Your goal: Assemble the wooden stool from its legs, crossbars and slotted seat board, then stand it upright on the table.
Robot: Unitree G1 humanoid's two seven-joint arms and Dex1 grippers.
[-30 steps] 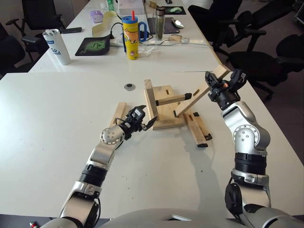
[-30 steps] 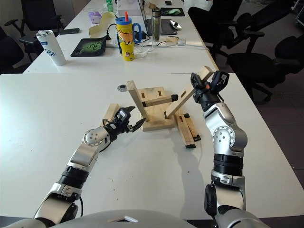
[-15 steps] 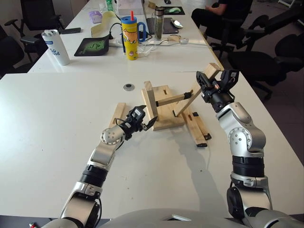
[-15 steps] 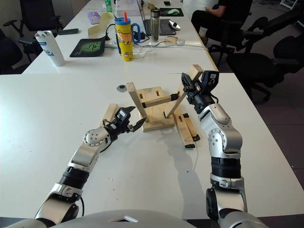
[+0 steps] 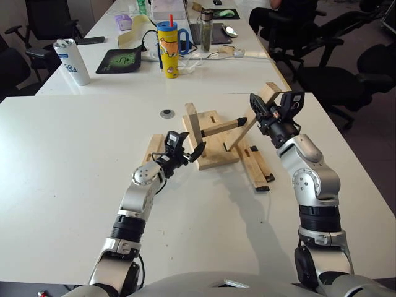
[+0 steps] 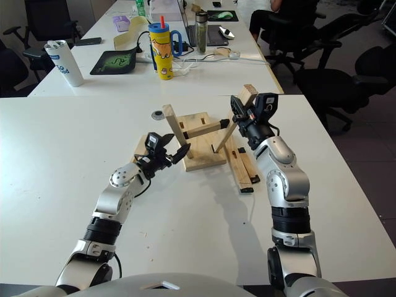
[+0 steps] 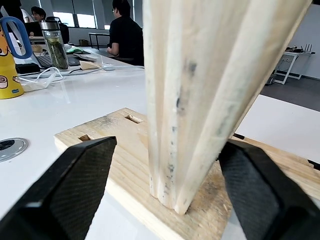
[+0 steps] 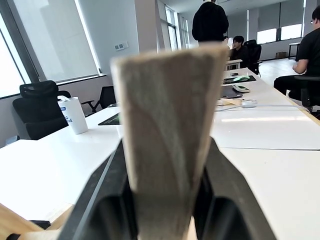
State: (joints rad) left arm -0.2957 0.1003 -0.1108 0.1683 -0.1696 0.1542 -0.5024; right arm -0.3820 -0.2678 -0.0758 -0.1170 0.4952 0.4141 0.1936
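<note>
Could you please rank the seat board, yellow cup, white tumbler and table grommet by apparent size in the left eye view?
Largest: seat board.
Next: yellow cup and white tumbler, about alike; both stand farther off, so unranked.
Smallest: grommet.

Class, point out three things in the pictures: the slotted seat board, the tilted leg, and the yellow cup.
seat board [image 5: 219, 156], left eye view, bare face near its front edge.
tilted leg [image 5: 238, 136], left eye view, lower shaft.
yellow cup [image 5: 169, 54], left eye view, middle of its body.
</note>
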